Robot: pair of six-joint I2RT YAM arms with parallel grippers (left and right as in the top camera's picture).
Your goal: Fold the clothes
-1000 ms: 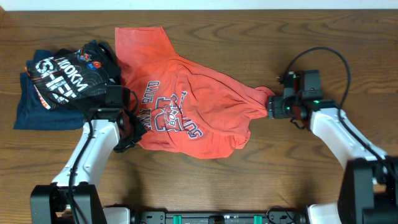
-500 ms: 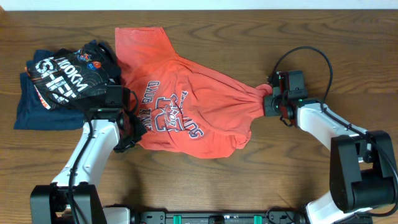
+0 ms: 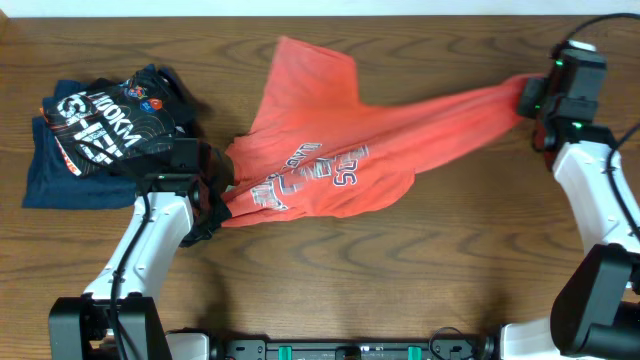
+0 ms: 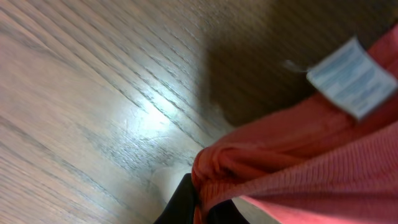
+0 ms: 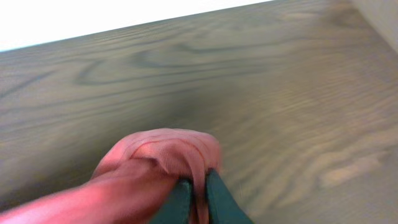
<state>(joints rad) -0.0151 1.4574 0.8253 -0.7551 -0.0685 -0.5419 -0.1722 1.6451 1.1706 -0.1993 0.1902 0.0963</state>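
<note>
Wooden tabletop (image 3: pixel 400 290) is carrying the coral-red shirt (image 3: pixel 340 150), which is stretching, bunched and twisted, between both arms rather than lying flat. At the far right, the right tool (image 3: pixel 530 98) is pinching a gathered corner. The left tool (image 3: pixel 215 195) is apparently clamping the opposite edge, going by its clear wrist view. Just beside it, the dark garments (image 3: pixel 100 130) are sitting in a pile. No fold is showing yet; spreading and folding are both outstanding.

Three garments, two grippers.
One coral-red shirt (image 3: pixel 340 140), one black garment (image 3: pixel 110 125), one navy garment (image 3: pixel 60 185); left gripper (image 3: pixel 218 195), right gripper (image 3: pixel 527 98).
</note>
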